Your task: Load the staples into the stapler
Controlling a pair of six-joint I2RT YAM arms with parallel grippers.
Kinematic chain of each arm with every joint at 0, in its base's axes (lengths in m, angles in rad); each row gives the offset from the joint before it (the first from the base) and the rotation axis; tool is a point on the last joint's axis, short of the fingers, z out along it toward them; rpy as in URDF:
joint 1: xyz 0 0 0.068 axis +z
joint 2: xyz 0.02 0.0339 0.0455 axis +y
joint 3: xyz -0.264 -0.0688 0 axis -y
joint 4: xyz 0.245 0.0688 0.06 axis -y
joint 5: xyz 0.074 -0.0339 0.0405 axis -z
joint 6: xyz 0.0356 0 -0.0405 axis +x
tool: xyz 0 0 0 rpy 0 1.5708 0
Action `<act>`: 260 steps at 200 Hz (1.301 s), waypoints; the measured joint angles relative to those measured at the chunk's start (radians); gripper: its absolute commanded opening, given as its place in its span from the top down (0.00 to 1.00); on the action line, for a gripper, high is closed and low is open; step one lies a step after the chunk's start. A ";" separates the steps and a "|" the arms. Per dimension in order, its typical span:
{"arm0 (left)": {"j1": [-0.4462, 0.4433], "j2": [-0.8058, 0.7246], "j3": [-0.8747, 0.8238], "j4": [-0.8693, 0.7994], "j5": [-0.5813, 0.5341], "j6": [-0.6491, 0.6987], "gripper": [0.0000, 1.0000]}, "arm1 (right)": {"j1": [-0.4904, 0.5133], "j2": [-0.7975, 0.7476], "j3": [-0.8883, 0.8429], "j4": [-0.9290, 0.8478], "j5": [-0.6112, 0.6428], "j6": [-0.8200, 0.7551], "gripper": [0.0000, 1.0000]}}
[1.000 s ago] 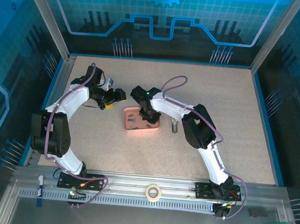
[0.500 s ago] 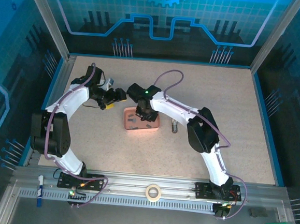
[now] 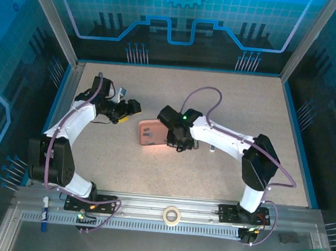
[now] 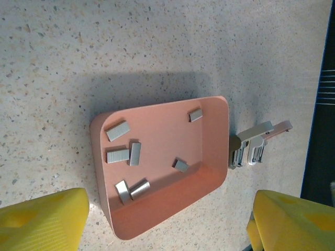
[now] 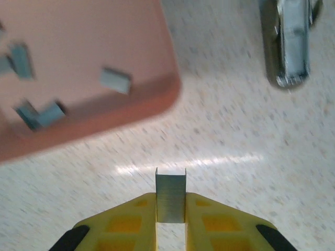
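Right wrist view: the right gripper [image 5: 171, 212] is clenched on a short staple strip [image 5: 171, 194], which stands upright between its two yellow fingers [image 5: 131, 215] above the speckled table [image 5: 225, 130]. Up and to the left lies a corner of the pink tray [image 5: 104, 31], with loose staples [image 5: 115, 80] on its floor. The stapler [image 5: 293, 42] lies on the table at the upper right, with a gap of bare table between it and the tray. In the top external view this gripper hangs at the tray's right edge, between the tray and the stapler. The left gripper [image 3: 133, 107] hovers off the tray's left side, released, its fingers spread wide and holding nothing. From the left wrist, seven grey strips lie scattered over the tray floor. The stapler rests opened out just beside the tray's far wall; whether it touches the wall I cannot tell.
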 measured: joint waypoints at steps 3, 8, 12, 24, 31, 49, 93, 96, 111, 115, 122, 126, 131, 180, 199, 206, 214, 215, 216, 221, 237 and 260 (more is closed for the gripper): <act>0.000 -0.003 -0.004 0.002 0.000 0.000 0.17 | 0.005 -0.009 -0.017 0.000 0.000 -0.001 0.80; -0.001 -0.007 -0.010 0.003 0.000 0.000 0.17 | 0.015 -0.023 -0.048 0.000 -0.007 -0.001 0.80; -0.001 -0.010 -0.014 0.003 0.000 0.000 0.17 | 0.022 -0.032 -0.069 0.001 -0.014 -0.002 0.81; -0.003 -0.019 -0.024 0.006 0.000 0.000 0.17 | 0.042 -0.055 -0.134 0.002 -0.029 -0.001 0.80; -0.004 -0.026 -0.028 0.009 0.000 0.000 0.17 | 0.051 -0.061 -0.167 0.002 -0.040 0.001 0.80; -0.004 -0.040 -0.033 0.013 0.000 0.000 0.17 | 0.069 -0.066 -0.239 0.009 -0.068 0.011 0.80; -0.005 -0.056 -0.047 0.031 0.002 0.000 0.17 | 0.076 -0.066 -0.308 0.044 -0.103 0.029 0.79; -0.005 -0.056 -0.049 0.033 0.002 0.000 0.17 | 0.076 -0.066 -0.311 0.048 -0.103 0.029 0.80; -0.005 -0.061 -0.060 0.036 0.004 0.000 0.17 | 0.076 -0.062 -0.322 0.068 -0.109 0.030 0.79; -0.005 -0.063 -0.063 0.037 0.005 0.000 0.17 | 0.076 -0.059 -0.325 0.074 -0.112 0.031 0.79; -0.005 -0.065 -0.067 0.037 0.006 0.000 0.17 | 0.076 -0.053 -0.328 0.080 -0.117 0.033 0.79; -0.005 -0.065 -0.069 0.037 0.008 0.000 0.17 | 0.076 -0.048 -0.329 0.084 -0.121 0.033 0.79; -0.005 -0.065 -0.071 0.037 0.008 0.000 0.17 | 0.076 -0.042 -0.331 0.089 -0.124 0.033 0.79; -0.005 -0.065 -0.076 0.039 0.008 0.000 0.17 | 0.076 0.000 -0.333 0.113 -0.150 0.032 0.75; -0.005 -0.065 -0.076 0.040 0.009 0.000 0.17 | 0.076 0.001 -0.333 0.113 -0.156 0.030 0.68; -0.005 -0.065 -0.076 0.040 0.009 0.000 0.17 | 0.076 0.002 -0.333 0.110 -0.157 0.027 0.66; -0.005 -0.065 -0.076 0.040 0.009 0.000 0.17 | 0.076 0.002 -0.332 0.105 -0.157 0.026 0.64; -0.005 -0.065 -0.076 0.040 0.009 0.000 0.17 | 0.076 0.002 -0.332 0.105 -0.157 0.026 0.64; -0.005 -0.065 -0.076 0.040 0.009 0.000 0.17 | 0.076 0.002 -0.332 0.104 -0.157 0.027 0.64; -0.005 -0.065 -0.076 0.040 0.009 0.000 0.17 | 0.076 0.002 -0.328 0.095 -0.157 0.022 0.64; -0.005 -0.065 -0.076 0.040 0.009 0.000 0.17 | 0.076 0.002 -0.305 0.057 -0.154 0.008 0.64; -0.005 -0.065 -0.075 0.040 0.011 0.000 0.17 | 0.076 0.002 -0.242 -0.003 -0.151 -0.037 0.65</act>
